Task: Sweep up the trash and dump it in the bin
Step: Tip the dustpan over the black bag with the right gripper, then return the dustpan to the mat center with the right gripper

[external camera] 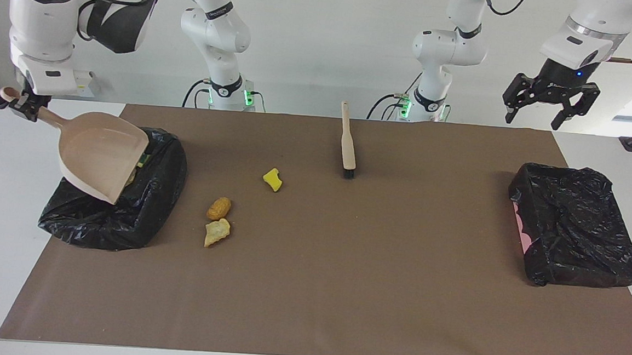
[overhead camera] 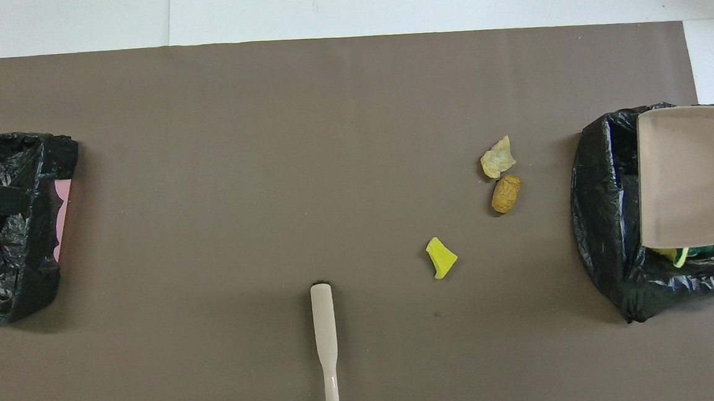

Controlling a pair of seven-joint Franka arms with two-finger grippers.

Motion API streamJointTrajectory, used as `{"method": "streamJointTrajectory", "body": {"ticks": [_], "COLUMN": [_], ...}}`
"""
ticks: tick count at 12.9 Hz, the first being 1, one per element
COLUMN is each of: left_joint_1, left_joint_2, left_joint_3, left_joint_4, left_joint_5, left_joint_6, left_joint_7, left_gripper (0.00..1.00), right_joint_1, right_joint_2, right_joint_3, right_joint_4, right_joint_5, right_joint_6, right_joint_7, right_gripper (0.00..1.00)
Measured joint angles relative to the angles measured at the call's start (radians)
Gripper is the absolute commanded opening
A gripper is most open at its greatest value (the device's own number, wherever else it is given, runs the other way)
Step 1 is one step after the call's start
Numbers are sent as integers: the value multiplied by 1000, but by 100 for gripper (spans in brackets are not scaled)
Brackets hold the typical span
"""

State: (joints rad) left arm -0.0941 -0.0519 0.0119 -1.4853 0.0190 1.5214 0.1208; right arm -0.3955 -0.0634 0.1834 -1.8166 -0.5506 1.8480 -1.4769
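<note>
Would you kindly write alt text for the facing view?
The right gripper holds a tilted dustpan over a black-lined bin. Three scraps and a brush lie on the brown mat; the left gripper hangs open above a second bin.

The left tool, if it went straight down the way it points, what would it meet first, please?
Probably the black bin at its end of the table: the overhead view shows the left tool, open, over it.

beige dustpan point(external camera: 103, 153), black bin point(external camera: 127, 215), yellow scrap point(external camera: 272, 179), brown mat point(external camera: 343, 267)
</note>
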Motion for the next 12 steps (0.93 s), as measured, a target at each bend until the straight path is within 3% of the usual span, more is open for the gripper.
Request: {"method": "streamJointTrajectory", "body": {"ticks": [5,12], "left_joint_1": [6,6], "left_joint_2": [0,0], "left_joint_3": [0,-1], "left_joint_4": [0,0], "left_joint_5": [0,0], "left_joint_6": [-3,-3], "left_joint_7": [0,0], "left_gripper": [100,100], "right_joint_1": [28,275], "right_joint_2": [11,121], "right_joint_3": [82,92], "right_joint_4": [-17,-33], "right_joint_5": [122,347], "right_joint_6": [-64,-103], "right_joint_7": [280,977], "right_gripper": [0,0]}}
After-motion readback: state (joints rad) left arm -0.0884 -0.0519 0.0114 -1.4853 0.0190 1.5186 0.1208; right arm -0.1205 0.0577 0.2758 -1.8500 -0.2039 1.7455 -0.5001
